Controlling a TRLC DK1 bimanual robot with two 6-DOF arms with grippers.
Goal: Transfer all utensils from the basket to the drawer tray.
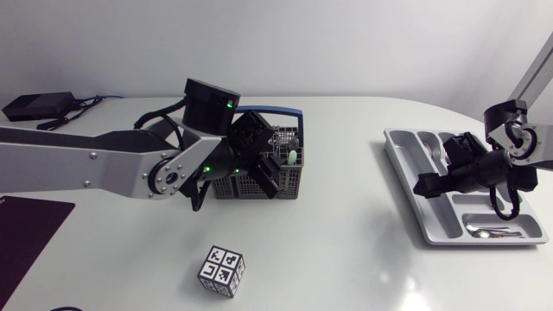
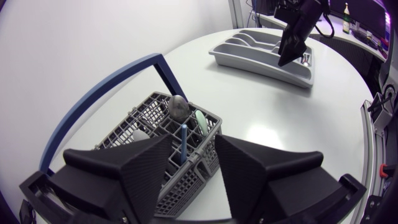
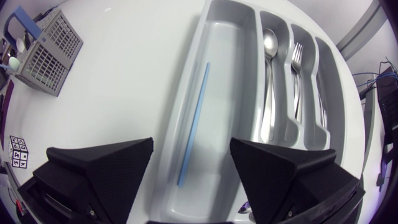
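Left gripper, jaws apart, above the basket

Baskets: one, left of the frame's centre. Trays: one, at the right. Grippers: two, the left gripper and the right gripper. Marker cubes: one, lower centre on the bench. Blue sticks: two, the basket stick and the tray stick. Spoons seen clearly: two, the basket spoon and the tray spoon. Forks: one. Pale green pieces: one. White pieces: one. What lies in the tray's other compartments is too unclear to count.
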